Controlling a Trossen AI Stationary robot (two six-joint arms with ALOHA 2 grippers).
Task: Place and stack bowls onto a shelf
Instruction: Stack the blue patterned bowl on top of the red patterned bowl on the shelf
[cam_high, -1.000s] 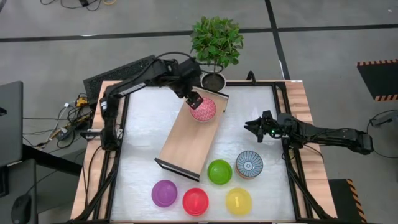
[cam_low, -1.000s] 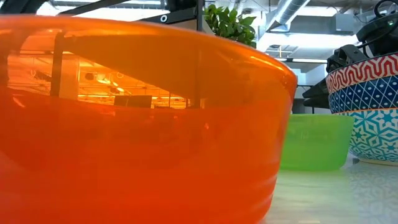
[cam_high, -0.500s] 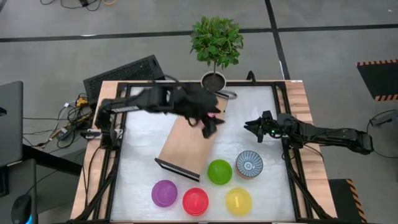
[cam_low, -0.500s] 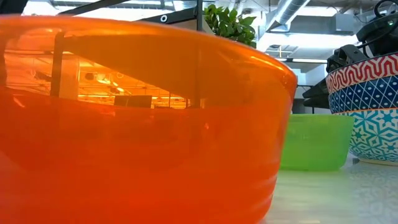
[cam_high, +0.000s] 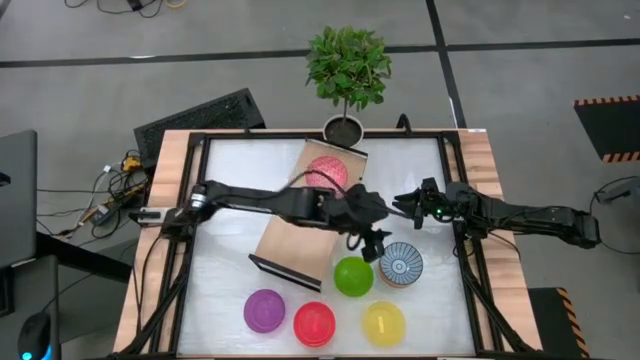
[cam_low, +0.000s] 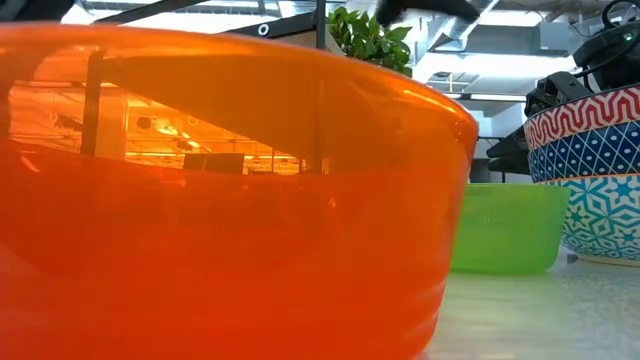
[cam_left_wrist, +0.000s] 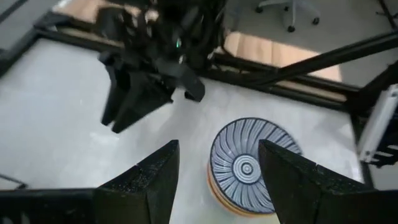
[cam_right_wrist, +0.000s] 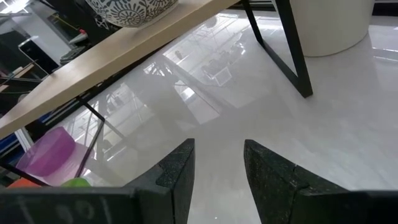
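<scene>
Shelf (cam_high: 300, 235): matt light wood, dark metal frame. Red bowl (cam_low: 220, 190): glossy translucent plastic. Blue-white bowl (cam_left_wrist: 249, 165): glazed, smooth. Tabletop (cam_right_wrist: 323, 124): glossy white, reflective.

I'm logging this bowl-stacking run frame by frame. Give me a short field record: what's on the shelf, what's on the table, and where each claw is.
on shelf: red-white patterned bowl, far end
on table: blue-white bowl, green bowl, purple bowl, red bowl, yellow bowl
left claw: open, empty, beside blue-white bowl
right claw: open, empty, waiting at right side
</scene>
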